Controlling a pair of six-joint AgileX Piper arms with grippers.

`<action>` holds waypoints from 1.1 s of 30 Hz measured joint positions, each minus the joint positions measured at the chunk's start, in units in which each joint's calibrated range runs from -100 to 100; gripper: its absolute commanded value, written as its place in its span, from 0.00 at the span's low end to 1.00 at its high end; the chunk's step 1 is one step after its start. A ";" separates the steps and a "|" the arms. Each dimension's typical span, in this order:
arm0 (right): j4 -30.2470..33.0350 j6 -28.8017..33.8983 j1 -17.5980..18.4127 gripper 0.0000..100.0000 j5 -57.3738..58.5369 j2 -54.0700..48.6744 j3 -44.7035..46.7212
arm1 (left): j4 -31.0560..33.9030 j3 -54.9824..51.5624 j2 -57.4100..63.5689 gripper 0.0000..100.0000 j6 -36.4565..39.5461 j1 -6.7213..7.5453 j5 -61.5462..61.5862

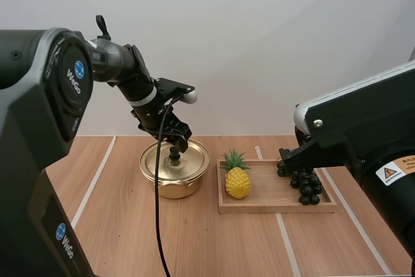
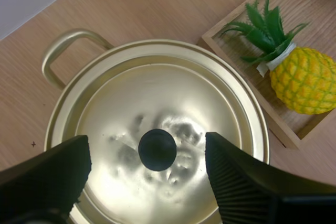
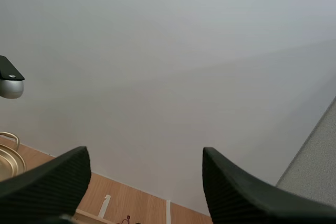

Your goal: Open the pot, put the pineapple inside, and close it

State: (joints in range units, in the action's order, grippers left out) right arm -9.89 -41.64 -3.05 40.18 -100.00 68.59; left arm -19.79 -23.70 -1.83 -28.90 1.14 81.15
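1. High view is showing the left tool (image 1: 174, 151) hanging released over the pot (image 1: 175, 185). Its fingers (image 2: 58, 171) are standing apart on either side of the black knob (image 2: 157, 149) of the lid (image 2: 157, 93), touching neither.
2. The pot is sitting closed on the counter (image 1: 214, 244), just beside the left edge of the wooden tray (image 1: 272, 207), with a narrow strip of bare counter between them. One loop handle (image 2: 60, 51) is sticking out on the side toward the wall.
3. The pineapple (image 1: 238, 181) is lying on its side at the tray's left end, near the pot. The grapes (image 1: 308, 186) are lying at the right end, with bare wood between the two.
4. The right tool (image 3: 144, 158) is gaping released, gripping nothing and facing the wall.
5. Open counter is lying in front of the pot and tray, with white tape lines (image 1: 97, 180) running across it.
6. The left arm (image 1: 71, 82) is carrying a round blue logo and white lettering that seems to read "WeGo". The right arm is bearing a warning-triangle label (image 1: 399, 171) whose text is too small to read.
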 measured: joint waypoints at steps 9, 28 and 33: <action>0.25 0.00 0.00 1.00 0.00 0.00 0.00 | 0.00 0.00 -3.33 1.00 -1.64 0.00 1.90; 0.48 0.09 0.00 1.00 0.00 0.00 0.00 | -0.38 0.00 -5.16 1.00 -1.93 0.00 1.50; 0.48 0.09 0.00 1.00 0.00 0.00 0.00 | -0.38 0.00 -5.16 1.00 -1.93 0.00 0.72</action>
State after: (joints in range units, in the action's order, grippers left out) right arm -9.41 -41.55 -3.05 40.18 -100.00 68.59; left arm -20.17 -23.70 -6.99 -30.83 1.14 81.87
